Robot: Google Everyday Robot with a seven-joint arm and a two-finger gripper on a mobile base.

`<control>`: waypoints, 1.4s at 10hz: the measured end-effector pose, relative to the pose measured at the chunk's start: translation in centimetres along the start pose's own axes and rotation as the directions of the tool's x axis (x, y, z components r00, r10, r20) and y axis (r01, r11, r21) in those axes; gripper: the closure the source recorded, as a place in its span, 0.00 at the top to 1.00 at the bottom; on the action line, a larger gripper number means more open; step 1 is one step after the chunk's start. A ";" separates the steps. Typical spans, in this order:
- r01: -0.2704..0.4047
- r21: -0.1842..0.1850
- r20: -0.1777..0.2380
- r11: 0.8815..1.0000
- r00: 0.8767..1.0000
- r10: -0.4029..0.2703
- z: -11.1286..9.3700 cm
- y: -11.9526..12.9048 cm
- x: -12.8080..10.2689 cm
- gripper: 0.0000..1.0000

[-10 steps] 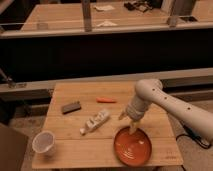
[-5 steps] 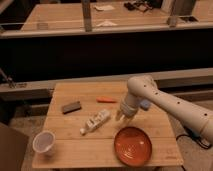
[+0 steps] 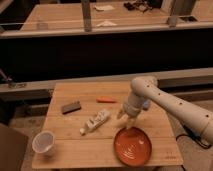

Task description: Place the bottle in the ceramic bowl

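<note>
On the wooden table (image 3: pixel 85 150) the bottle (image 3: pixel 95 121) lies flat on its side near the middle, slanted so that one end points to the front left and the other to the rear right. It rests on bare wood, touching nothing else. Right of it and closer to the front edge sits the bowl (image 3: pixel 132 146), a shallow orange-red dish; the bottle lies outside it, near its left rim but apart from it. A white arm (image 3: pixel 170 102) reaches in from the right and bends down over the table. Its gripper (image 3: pixel 126 120) points downward just behind the bowl's far rim, a little to the right of the bottle's rear end and clear of it. The gripper stands partly open. At the front left corner a white cup (image 3: pixel 43 142) stands upright. A dark flat block (image 3: pixel 71 107) lies toward the rear left, and a small orange object (image 3: pixel 106 100) lies near the rear middle, just left of the arm.
</note>
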 end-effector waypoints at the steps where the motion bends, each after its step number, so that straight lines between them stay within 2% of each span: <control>1: 0.005 -0.010 -0.001 1.000 1.000 -0.005 0.5 -0.9 -1.2 0.50; 2: 0.009 -0.013 -0.002 1.000 1.000 -0.009 0.7 -1.6 -1.7 0.62; 4: 0.013 -0.011 0.000 1.000 1.000 -0.013 0.5 -1.7 -1.4 0.79; 5: 0.012 -0.010 0.004 1.000 1.000 -0.012 0.7 -1.1 -0.3 0.78; 7: 0.006 -0.014 0.007 1.000 1.000 -0.006 0.6 -0.8 0.7 0.65; 8: 0.013 -0.021 0.007 1.000 1.000 -0.013 0.7 -1.1 0.5 0.65; 10: 0.015 -0.037 0.002 0.999 1.000 -0.015 1.4 -2.4 -1.0 0.78; 12: 0.030 -0.042 0.000 0.999 1.000 -0.030 2.2 -4.1 -2.7 0.80; 14: 0.034 -0.056 0.002 0.998 0.999 -0.034 1.4 -4.0 -2.2 0.80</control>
